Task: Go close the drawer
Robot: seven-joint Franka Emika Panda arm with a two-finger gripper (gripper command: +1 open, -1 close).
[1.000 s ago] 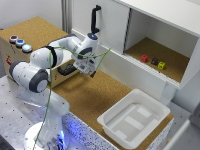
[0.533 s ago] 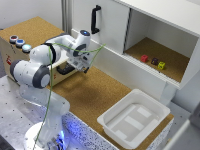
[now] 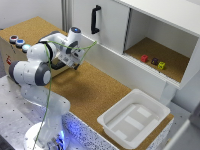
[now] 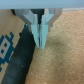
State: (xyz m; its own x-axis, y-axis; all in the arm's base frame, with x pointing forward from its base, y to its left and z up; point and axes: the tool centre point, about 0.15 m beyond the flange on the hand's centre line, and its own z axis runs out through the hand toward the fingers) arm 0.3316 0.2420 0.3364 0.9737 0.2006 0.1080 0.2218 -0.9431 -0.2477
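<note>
The low light-wood box unit (image 3: 10, 50) stands at the exterior view's left, with coloured knobs on top. Its drawer front is mostly hidden behind my arm; only a dark bit of the black bar handle (image 3: 58, 64) shows. In the wrist view the drawer front (image 4: 6, 47) with blue marks and the black bar handle (image 4: 21, 56) lie right beside my fingers. My gripper (image 3: 76, 61) (image 4: 40, 36) points down close to the handle, its fingers pressed together with nothing between them.
A white bin (image 3: 132, 119) sits at the table's near right corner. A white cabinet door with a vertical black handle (image 3: 95, 20) stands behind, beside an open compartment holding small coloured blocks (image 3: 152, 61). Cork tabletop (image 3: 95, 90) spreads between.
My arm and gripper have moved toward the exterior view's left and a little lower, closer to the wooden box unit. Nothing else has moved.
</note>
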